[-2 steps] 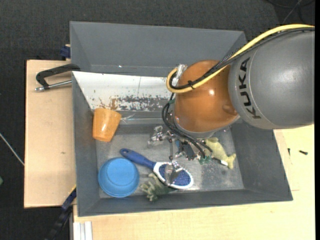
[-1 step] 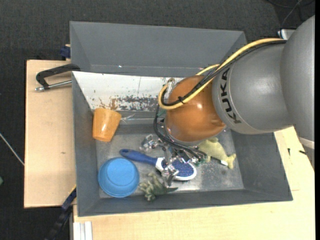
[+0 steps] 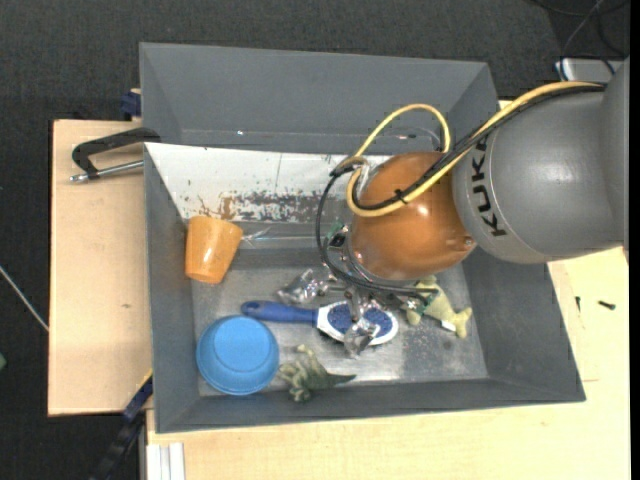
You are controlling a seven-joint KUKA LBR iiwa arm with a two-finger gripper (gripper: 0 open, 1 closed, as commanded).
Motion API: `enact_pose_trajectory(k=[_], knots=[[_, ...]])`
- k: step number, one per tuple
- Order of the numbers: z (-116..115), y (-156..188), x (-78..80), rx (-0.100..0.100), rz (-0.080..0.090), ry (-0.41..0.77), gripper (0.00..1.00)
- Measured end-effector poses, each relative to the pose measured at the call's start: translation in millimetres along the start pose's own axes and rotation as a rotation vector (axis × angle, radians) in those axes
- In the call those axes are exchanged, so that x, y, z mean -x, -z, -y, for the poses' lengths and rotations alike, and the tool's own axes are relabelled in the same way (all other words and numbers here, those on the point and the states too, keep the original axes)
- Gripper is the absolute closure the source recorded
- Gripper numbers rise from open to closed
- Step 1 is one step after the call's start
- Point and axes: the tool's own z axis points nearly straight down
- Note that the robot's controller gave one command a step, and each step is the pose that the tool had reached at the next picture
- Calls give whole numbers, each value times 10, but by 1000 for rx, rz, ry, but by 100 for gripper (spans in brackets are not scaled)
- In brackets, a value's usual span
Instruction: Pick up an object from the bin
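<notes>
Sideways, "KUKA" lettering [image 3: 487, 198] runs along the grey arm [image 3: 560, 168] over the bin [image 3: 300, 98].

You'll find the cup [image 3: 211, 249] lying on its side near the left wall of the bin [image 3: 300, 98]. The bowl [image 3: 238, 355] sits in front of it, in the front left corner. Right of the bowl, the toy dinosaur [image 3: 310, 376] lies by the front wall. Behind the dinosaur, the brush [image 3: 285, 314] stretches rightward to mid-floor, its head under the gripper [image 3: 357, 334]. A small toy figure [image 3: 447, 315] lies further right.
</notes>
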Motion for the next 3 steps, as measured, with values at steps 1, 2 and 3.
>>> enact_pose_trajectory(k=[1, 2, 3], knots=[[38, -15, 98, 0, -11, 126, 0], [41, -13, 97, 1, -11, 124, 100], [24, 1064, 297, 15, -48, 135, 100]])
